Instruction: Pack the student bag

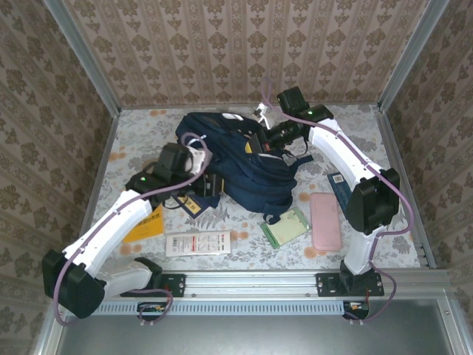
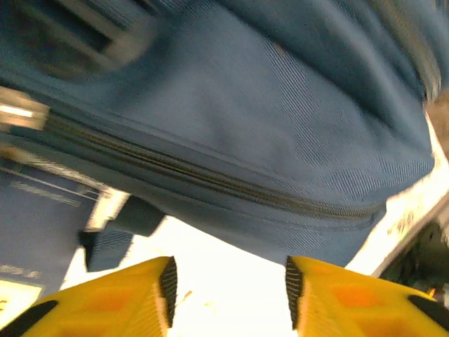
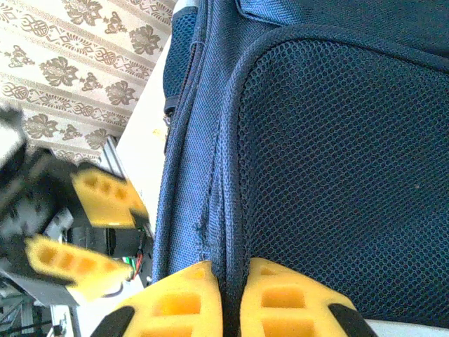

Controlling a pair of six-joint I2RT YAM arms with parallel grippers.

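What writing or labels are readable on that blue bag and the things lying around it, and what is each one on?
No text can be read.
white packet: red and dark print, too small to read.
blue booklet: pale marking on its cover, too small to read.
blue booklet beside the student bag: pale printed lines on its front in the left wrist view, too blurred to read.

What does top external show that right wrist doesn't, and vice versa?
Top external: loose items on the table: pink case, green notebook, white card, orange booklet. Right wrist: the pinch up close, with the right gripper shut on a seam of the student bag beside its mesh panel, and the left gripper open. Both: the navy bag.
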